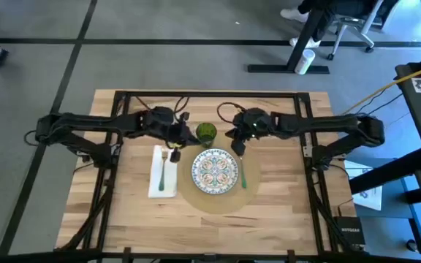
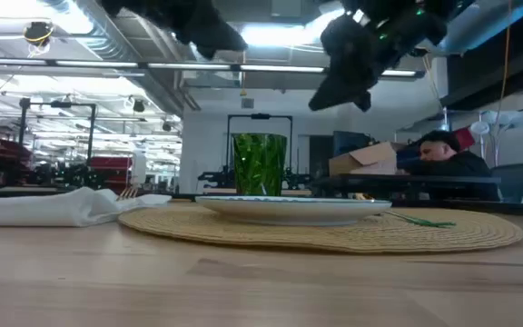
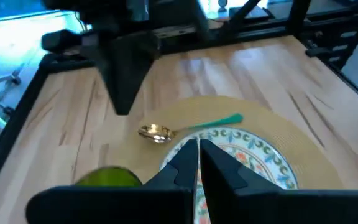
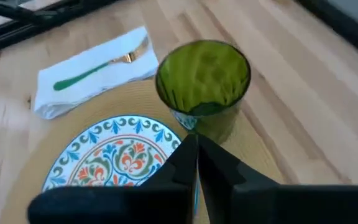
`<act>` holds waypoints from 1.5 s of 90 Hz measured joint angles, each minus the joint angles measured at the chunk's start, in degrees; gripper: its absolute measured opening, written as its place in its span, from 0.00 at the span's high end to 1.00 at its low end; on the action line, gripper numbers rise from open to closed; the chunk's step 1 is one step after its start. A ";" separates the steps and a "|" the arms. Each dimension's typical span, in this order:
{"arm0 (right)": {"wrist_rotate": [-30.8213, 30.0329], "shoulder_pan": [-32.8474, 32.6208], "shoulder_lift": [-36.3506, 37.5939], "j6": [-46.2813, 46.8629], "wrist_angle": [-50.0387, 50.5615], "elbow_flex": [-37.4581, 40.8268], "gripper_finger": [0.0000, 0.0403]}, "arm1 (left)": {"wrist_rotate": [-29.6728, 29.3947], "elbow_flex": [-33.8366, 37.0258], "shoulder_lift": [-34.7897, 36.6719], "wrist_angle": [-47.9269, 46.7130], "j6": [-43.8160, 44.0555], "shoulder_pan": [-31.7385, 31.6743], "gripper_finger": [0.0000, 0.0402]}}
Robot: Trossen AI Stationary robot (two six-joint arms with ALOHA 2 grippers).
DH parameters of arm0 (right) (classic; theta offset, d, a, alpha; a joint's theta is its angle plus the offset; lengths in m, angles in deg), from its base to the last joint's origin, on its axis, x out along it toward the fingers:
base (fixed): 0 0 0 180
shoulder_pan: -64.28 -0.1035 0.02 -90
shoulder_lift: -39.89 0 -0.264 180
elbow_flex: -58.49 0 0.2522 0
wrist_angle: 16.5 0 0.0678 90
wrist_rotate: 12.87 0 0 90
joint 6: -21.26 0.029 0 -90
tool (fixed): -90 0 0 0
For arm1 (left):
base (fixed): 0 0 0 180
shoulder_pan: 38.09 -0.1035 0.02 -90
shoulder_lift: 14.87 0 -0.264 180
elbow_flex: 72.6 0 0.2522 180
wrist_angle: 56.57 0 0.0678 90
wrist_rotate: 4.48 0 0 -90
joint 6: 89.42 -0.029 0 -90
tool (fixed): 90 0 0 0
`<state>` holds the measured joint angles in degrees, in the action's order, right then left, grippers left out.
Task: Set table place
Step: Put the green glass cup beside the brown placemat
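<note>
The round tan placemat (image 1: 214, 191) lies at the middle of the wooden surface (image 1: 123, 212), with the patterned plate (image 1: 214, 171) on it, the green glass (image 1: 206, 132) at its far edge, a spoon (image 1: 243, 174) right of the plate, and a fork (image 1: 164, 165) on the white napkin (image 1: 162, 172) at the left. The setting looks complete. The left gripper (image 1: 175, 142) and the right gripper (image 1: 237, 146) hang above it, both with clenched fingers holding nothing. To finish well, the arms should rise straight up first, so no finger catches the glass.

placemat (image 1: 218, 199): we see plain tan
plate (image 1: 214, 172): white, orange-and-blue floral pattern
glass (image 1: 206, 133): green
napkin (image 1: 163, 175): white
</note>
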<state>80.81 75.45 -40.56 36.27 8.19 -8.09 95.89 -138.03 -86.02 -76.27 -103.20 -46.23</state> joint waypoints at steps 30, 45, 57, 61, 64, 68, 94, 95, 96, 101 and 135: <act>0.25 4.94 -7.37 2.42 12.68 -13.53 0.81 | -0.04 5.59 5.27 -0.16 -0.21 -0.27 1.00; 3.17 7.46 -13.52 4.28 17.97 -18.74 0.80 | -0.11 7.31 5.58 -0.37 -0.29 -1.31 1.00; 4.99 7.62 -17.15 4.32 20.59 -24.05 0.80 | -0.09 8.39 5.58 -0.57 -0.30 -2.20 1.00; 5.03 7.56 -18.29 4.31 22.23 -25.95 0.80 | -0.07 8.56 5.58 -0.12 -0.30 -2.46 1.00; 5.05 7.57 -19.11 4.31 23.32 -27.35 0.80 | -0.09 8.77 5.58 0.05 -0.32 -2.47 1.00; 5.01 7.62 -20.14 4.31 24.47 -29.01 0.80 | -0.14 9.08 5.58 -0.34 -0.47 -2.47 1.00; 4.48 7.64 -26.33 4.26 29.33 -33.38 0.80 | -0.09 9.30 5.58 -0.59 -1.87 -2.47 1.00; 4.48 7.64 -26.44 4.26 29.44 -33.43 0.80 | -0.08 9.30 5.58 -0.57 -1.92 -2.47 1.00; 4.48 7.64 -26.55 4.26 29.56 -33.48 0.80 | -0.07 9.30 5.58 -0.54 -1.96 -2.47 1.00; 4.48 7.64 -27.03 4.24 29.57 -33.54 0.80 | -0.09 9.30 5.58 -0.62 -2.10 -2.47 1.00; 5.63 7.62 -27.88 4.07 28.92 -33.57 0.80 | -0.07 9.30 5.58 -0.59 -2.17 -2.47 1.00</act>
<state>86.44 83.07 -68.43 40.33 37.11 -41.66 95.82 -128.73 -80.43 -76.86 -105.37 -48.70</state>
